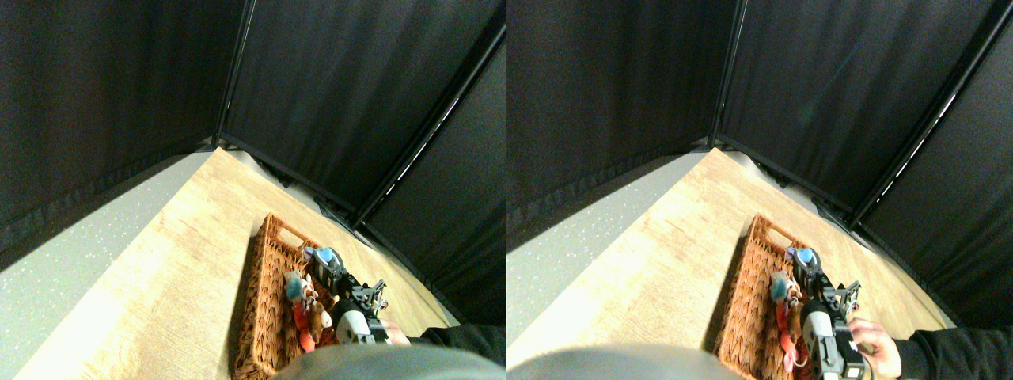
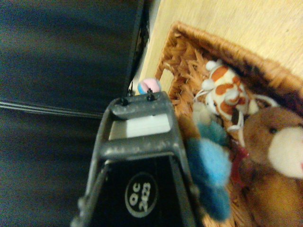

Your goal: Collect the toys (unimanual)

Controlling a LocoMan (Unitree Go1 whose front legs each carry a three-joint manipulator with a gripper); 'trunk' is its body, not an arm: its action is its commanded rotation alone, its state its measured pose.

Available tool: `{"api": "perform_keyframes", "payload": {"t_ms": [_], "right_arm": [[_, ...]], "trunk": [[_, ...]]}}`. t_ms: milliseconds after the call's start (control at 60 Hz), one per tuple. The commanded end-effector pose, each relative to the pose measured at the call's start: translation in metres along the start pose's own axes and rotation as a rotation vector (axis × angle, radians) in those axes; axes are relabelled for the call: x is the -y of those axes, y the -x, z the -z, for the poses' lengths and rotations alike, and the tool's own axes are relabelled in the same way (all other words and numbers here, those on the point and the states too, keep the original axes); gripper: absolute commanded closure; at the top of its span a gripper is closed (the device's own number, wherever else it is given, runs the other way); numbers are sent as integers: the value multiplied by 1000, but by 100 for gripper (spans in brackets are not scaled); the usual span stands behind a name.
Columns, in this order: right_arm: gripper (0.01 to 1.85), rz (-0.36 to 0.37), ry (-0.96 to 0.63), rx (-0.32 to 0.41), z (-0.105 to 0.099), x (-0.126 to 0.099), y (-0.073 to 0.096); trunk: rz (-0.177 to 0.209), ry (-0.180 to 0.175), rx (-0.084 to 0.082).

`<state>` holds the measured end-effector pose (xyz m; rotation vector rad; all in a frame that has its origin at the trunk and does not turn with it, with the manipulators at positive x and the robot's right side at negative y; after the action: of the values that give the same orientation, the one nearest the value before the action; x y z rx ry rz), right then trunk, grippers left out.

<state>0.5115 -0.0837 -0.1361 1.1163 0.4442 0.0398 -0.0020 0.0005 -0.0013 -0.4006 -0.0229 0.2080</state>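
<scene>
Pincer [image 1: 323, 261] over wicker basket [image 1: 265, 305] — blue toy [image 2: 210, 177], brown toy [image 2: 274, 165] beside it.

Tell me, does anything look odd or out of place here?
Mostly tidy: the toys lie inside the wicker basket. One oddity: a person's hand reaches in at the lower right, close behind the robot's tool.

the right manipulator [image 1: 352, 305] reaches in from the lower right, stretched forward and up the frame, its gripper [image 1: 324, 261] at the far end; a person's hand [image 1: 398, 336] sits just beside the gripper.
</scene>
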Motion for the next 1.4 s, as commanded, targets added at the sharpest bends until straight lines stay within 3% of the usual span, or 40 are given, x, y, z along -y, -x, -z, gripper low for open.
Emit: {"api": "perform_keyframes", "payload": {"t_ms": [17,67,267,383,500,567,650,717,783,900,1117,1267,1400], "right_arm": [[73,-55,37,25,-6,-6,1],[62,-52,37,32,-7,-5,2],[58,-53,58,108,-22,-1,6],[76,-61,56,187,-39,3,7],[86,-90,63,264,-69,12,10],[101,-103,30,312,-89,19,13],[106,-105,42,344,-103,23,20],[104,-48,1,420,-115,26,32],[104,-56,-28,463,-126,32,40],[108,-84,3,492,-133,42,47],[114,-59,-65,529,-145,60,55],[107,10,-102,542,-130,77,60],[105,43,-163,500,-118,95,57]], "trunk": [[-6,-9,-10],[-1,-15,-13],[18,-44,-23],[35,-69,-31],[60,-100,-40],[75,-117,-44],[95,-140,-49],[107,-154,-53],[115,-166,-56],[124,-184,-61],[132,-195,-68],[128,-195,-75],[125,-187,-75]]}}
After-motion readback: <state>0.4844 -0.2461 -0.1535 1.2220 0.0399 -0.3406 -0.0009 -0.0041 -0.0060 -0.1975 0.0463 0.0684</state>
